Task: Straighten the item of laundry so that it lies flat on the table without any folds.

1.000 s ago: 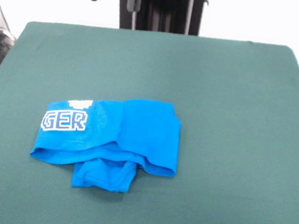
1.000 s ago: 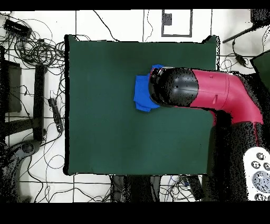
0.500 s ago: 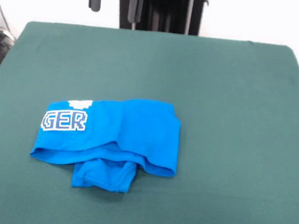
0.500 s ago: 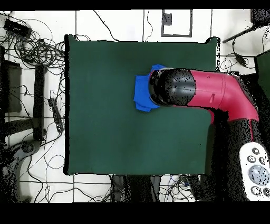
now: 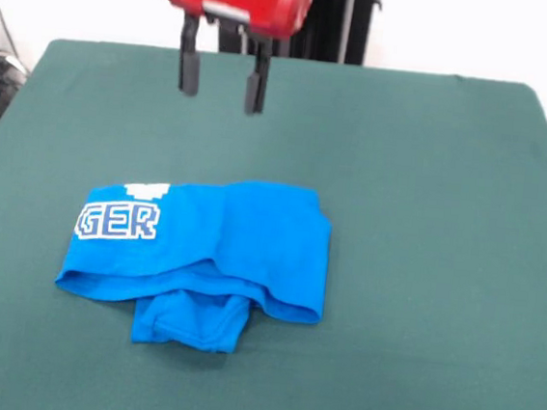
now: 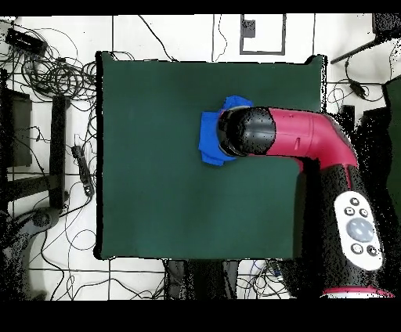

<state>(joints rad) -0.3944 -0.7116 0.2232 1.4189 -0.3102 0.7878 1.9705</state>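
Note:
The bright blue T-shirt [image 5: 201, 251] lies crumpled and folded over on the dark green table [image 5: 426, 229], left of centre in the front view, with white letters "GER" showing at its left end. My gripper [image 5: 221, 82] hangs open and empty above the table, over the shirt and clear of it. In the overhead view the red and black arm [image 6: 290, 141] covers most of the shirt [image 6: 210, 139]; only its left part shows. The gripper itself is hidden under the arm there.
Cables and stands [image 6: 47, 117] lie on the floor around the table in the overhead view. The robot's pedestal [image 5: 321, 16] stands at the table's far edge in the front view.
The gripper has come down into the front view, from only its tips at the top edge to its full red head and fingers. The shirt has not moved.

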